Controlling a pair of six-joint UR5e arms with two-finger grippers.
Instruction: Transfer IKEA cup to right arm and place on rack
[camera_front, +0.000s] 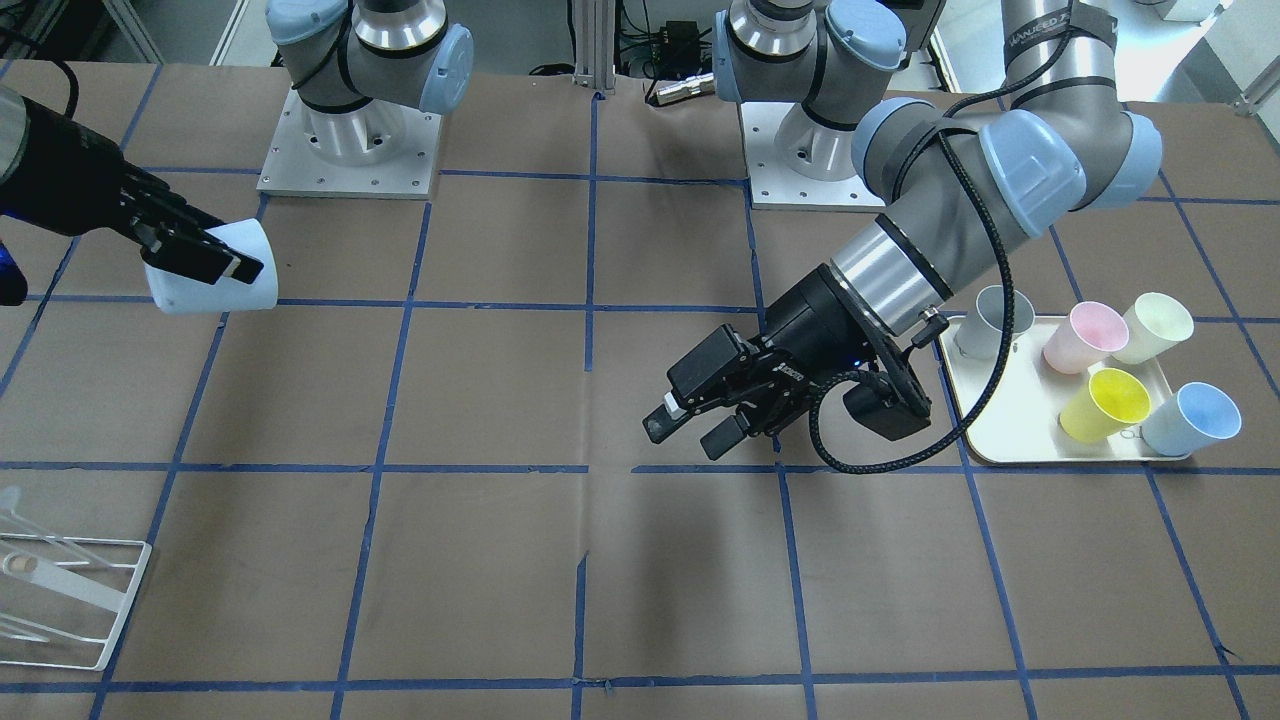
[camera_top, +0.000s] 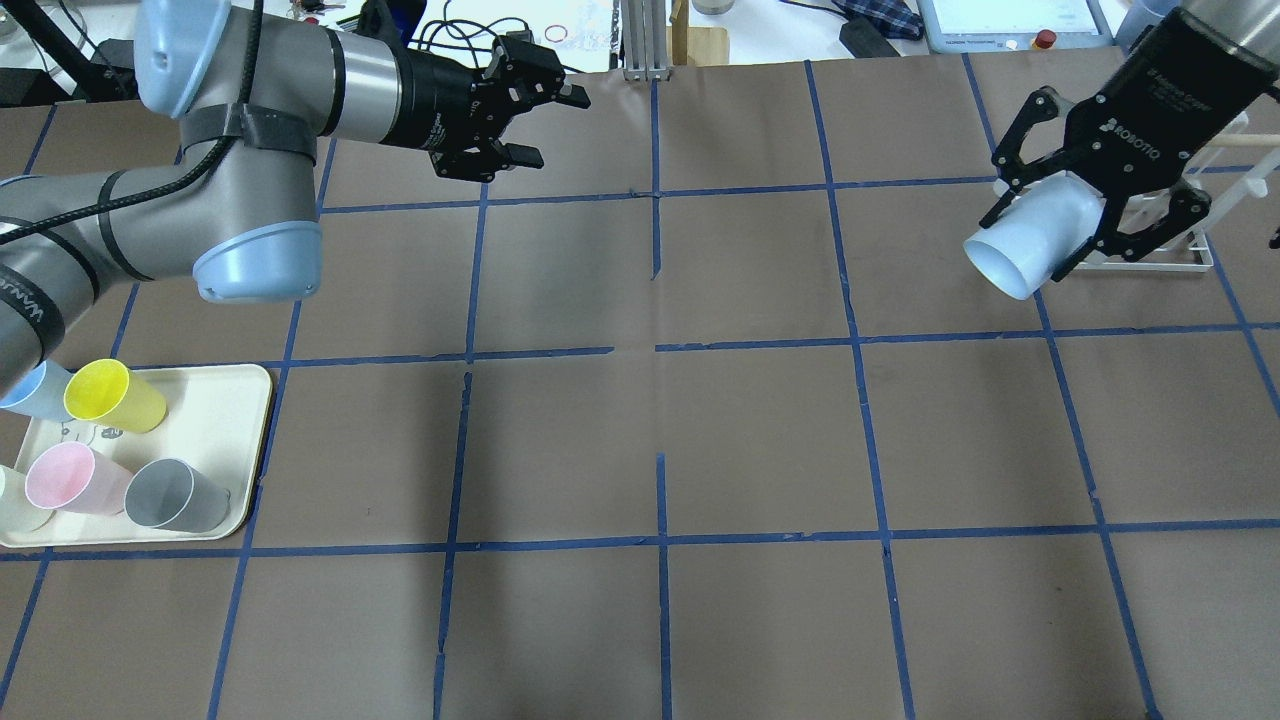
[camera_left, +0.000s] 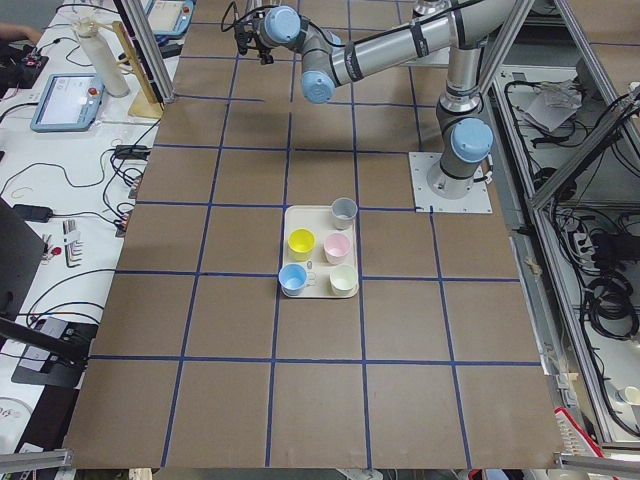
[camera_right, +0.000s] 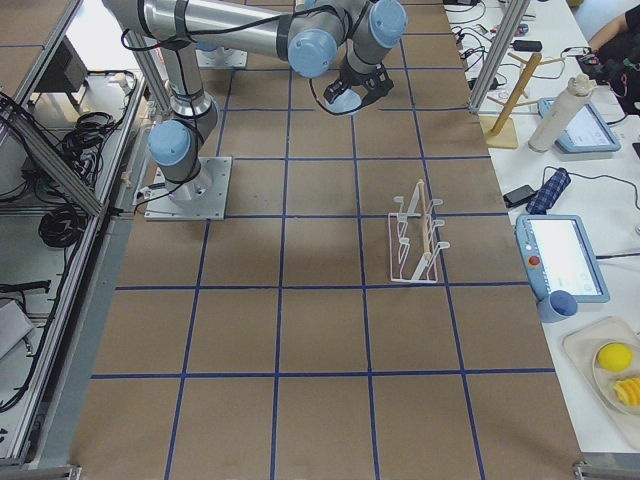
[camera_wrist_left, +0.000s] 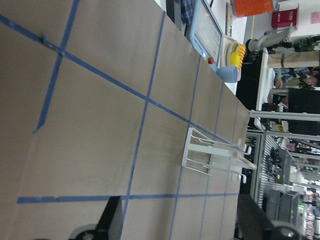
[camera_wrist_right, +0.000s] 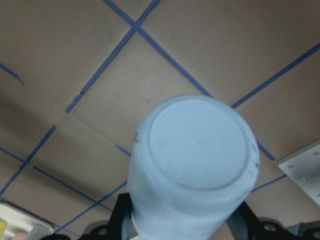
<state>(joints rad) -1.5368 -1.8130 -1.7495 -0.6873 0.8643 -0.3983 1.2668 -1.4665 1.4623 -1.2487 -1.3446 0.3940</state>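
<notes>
My right gripper (camera_top: 1028, 243) is shut on the IKEA cup (camera_top: 1020, 250), a pale blue tumbler held tilted above the table, its mouth toward the table's middle. In the front-facing view the cup (camera_front: 215, 275) is at the far left. The right wrist view shows its flat base (camera_wrist_right: 200, 145). The white wire rack (camera_top: 1200, 255) stands just behind the right gripper; it also shows in the front-facing view (camera_front: 70, 600) and the right view (camera_right: 415, 240). My left gripper (camera_top: 558, 128) is open and empty over the table's far side, apart from the cup.
A cream tray (camera_top: 235, 400) at the near left holds a second pale blue cup (camera_front: 1195, 418), a yellow cup (camera_top: 115, 395), a pink cup (camera_top: 65, 478), a grey cup (camera_top: 175, 495) and a cream cup (camera_front: 1155, 327). Brown paper with blue tape lines covers the table.
</notes>
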